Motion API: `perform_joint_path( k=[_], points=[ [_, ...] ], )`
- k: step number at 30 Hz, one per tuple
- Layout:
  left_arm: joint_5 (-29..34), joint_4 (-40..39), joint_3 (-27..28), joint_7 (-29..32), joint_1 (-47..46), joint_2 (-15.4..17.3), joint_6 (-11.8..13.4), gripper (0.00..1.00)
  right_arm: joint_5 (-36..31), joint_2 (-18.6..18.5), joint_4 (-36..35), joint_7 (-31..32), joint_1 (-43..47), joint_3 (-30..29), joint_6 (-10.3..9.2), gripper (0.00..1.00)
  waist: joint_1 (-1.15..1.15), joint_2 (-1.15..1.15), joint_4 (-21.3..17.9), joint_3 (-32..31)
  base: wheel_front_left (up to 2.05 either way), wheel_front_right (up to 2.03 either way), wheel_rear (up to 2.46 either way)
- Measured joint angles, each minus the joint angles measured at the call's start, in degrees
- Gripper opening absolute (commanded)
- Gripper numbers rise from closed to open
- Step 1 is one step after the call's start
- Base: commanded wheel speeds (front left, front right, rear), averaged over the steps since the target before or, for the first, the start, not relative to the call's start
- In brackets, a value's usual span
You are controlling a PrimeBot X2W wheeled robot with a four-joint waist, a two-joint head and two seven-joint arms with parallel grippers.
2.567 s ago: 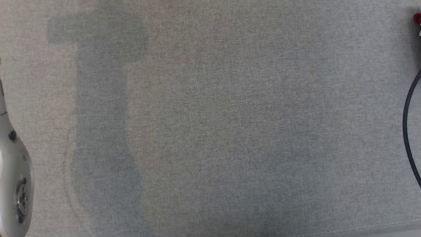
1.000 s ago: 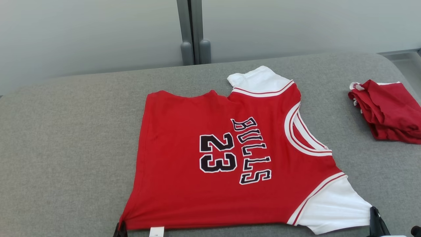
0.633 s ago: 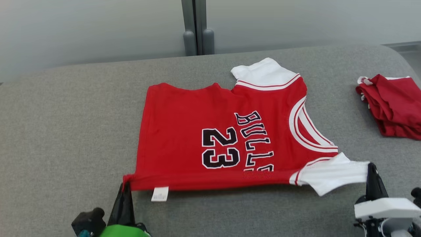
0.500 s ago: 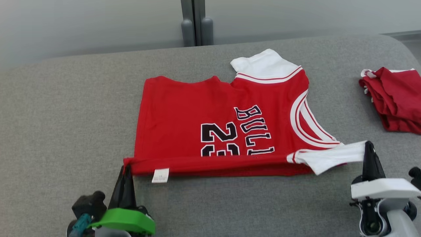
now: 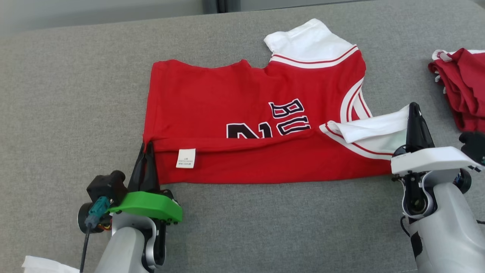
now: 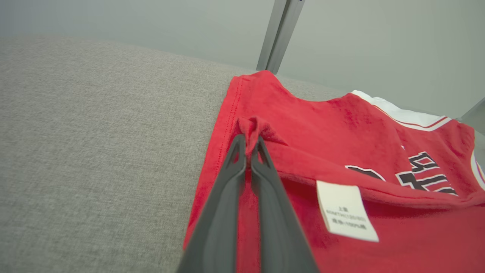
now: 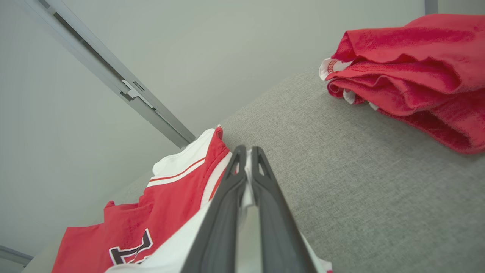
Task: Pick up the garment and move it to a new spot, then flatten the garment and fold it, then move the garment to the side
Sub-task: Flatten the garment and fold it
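Currently clamping hem corner of red jersey point(image 5: 246, 98) in left gripper point(image 5: 147, 146), jaws pinched narrow on bunched fabric. Spread midway on grey cushion point(image 5: 57, 94), near half folded over, label point(image 5: 185, 158) up. Clamping white sleeve point(image 5: 375, 129) in right gripper point(image 5: 413, 106) likewise. Noted second red garment point(image 5: 466, 87) at cushion's right edge.

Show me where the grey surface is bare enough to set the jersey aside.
Widest bare patch: grey surface left of the jersey and the left gripper. A second strip lies in front of the jersey, between that gripper and the right gripper. Crowded: the right side, where the red pile leaves only a narrow gap.
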Motion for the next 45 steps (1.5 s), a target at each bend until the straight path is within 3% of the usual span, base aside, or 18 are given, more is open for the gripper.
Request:
perform_joint_path(
  k=[3, 4, 5, 6, 7, 12, 24, 28, 38, 40, 41, 42, 43, 44, 45],
  points=[
    [0.27, 1.00, 0.30, 0.00, -1.79, 0.01, 0.68, 0.00, -1.57, 0.00, 1.13, 0.00, -2.44, -0.10, 0.00, 0.00, 0.00, 0.00, -0.01, 1.42, 0.00, 0.00, 0.00],
    [0.37, 1.13, 0.36, 0.00, -2.15, 0.00, 0.98, 0.00, -2.25, 0.01, 1.36, 0.00, -3.00, -0.31, 0.00, 0.12, 0.00, 0.00, 0.00, 1.74, 0.00, 0.00, 0.00],
    [0.52, 1.16, 0.53, 0.00, -2.58, 0.00, 1.21, 0.35, -3.14, 0.02, 1.49, 0.00, -3.57, -0.62, 0.00, 0.40, 0.00, 0.00, 0.03, 2.11, 0.00, 0.00, 0.00],
    [0.53, 1.22, 0.67, 0.00, -2.89, 0.01, 1.35, 0.93, -4.05, -0.01, 1.49, 0.00, -4.03, -0.97, 0.00, 1.00, 0.00, 0.00, 0.08, 2.44, 0.00, 0.00, 0.00],
    [0.57, 1.24, 0.74, 0.00, -3.07, 0.01, 1.58, 1.00, -4.65, -0.07, 1.56, 0.00, -4.27, -0.97, 0.00, 1.00, 0.00, 0.00, 0.14, 2.64, 0.00, 0.00, 0.00],
    [0.11, -0.12, 1.70, 0.00, -2.63, 0.04, 2.48, 1.00, -7.87, 0.00, 1.08, 0.00, -3.71, -2.66, 0.00, 1.00, 0.00, 0.00, 0.60, 2.88, 0.00, 0.00, 0.00],
    [3.79, 3.56, -0.22, 0.00, 1.66, 0.03, 2.59, 1.00, -23.87, -0.03, -2.78, 0.00, 6.65, -3.94, 0.00, 1.00, 0.00, 0.00, 0.15, 2.07, 0.00, 0.00, 0.00],
    [4.65, 5.89, -0.37, 0.00, 1.46, 0.03, 2.58, 1.00, -28.28, -0.03, -1.85, 0.00, 7.69, -3.02, 0.00, 1.00, 0.00, 0.00, -0.07, 2.39, 0.00, 0.00, 0.00],
    [5.78, 13.23, -1.93, -0.64, -1.62, 0.07, 2.64, 1.00, -32.06, -0.19, 4.87, -0.36, 5.86, -2.25, 0.00, 0.98, 0.00, 0.00, -0.25, 3.61, 0.00, 0.00, 0.00],
    [5.37, 15.14, -2.30, -0.87, -2.58, 0.09, 2.66, 1.00, -32.07, -0.30, 6.01, -0.62, 5.32, -1.72, 0.00, 0.26, 0.00, 0.00, -0.14, 3.68, 0.00, 0.00, 0.00],
    [5.27, 15.92, -2.47, -0.92, -3.01, 0.08, 2.69, 1.00, -32.07, -0.31, 6.38, -0.63, 5.23, -1.56, -0.01, 0.00, 0.00, 0.00, -0.08, 3.71, 0.00, 0.00, 0.00],
    [4.91, 16.72, -2.65, -0.97, -3.44, 0.07, 2.69, 0.75, -32.06, -0.36, 6.72, -0.66, 5.09, -1.32, -0.01, 0.00, 0.00, 0.00, -0.03, 3.72, 0.00, 0.00, 0.00],
    [4.60, 17.31, -2.79, -1.11, -3.84, 0.03, 2.69, 0.31, -32.04, -0.40, 6.97, -0.66, 4.97, -1.09, 0.00, 0.00, 0.00, 0.00, 0.00, 3.71, 0.00, 0.00, 0.00],
    [4.43, 17.61, -2.89, -1.11, -4.07, 0.00, 2.69, 0.00, -31.97, -0.34, 7.08, -0.67, 4.88, -0.92, 0.01, 0.00, 0.00, 0.00, 0.02, 3.71, 0.00, 0.00, 0.00],
    [4.43, 17.92, -3.01, -1.11, -4.34, -0.03, 2.67, 0.00, -31.75, -0.20, 7.13, -0.66, 4.78, -0.74, 0.01, 0.00, 0.00, 0.00, 0.05, 3.69, 0.00, 0.00, 0.00]
  ],
)
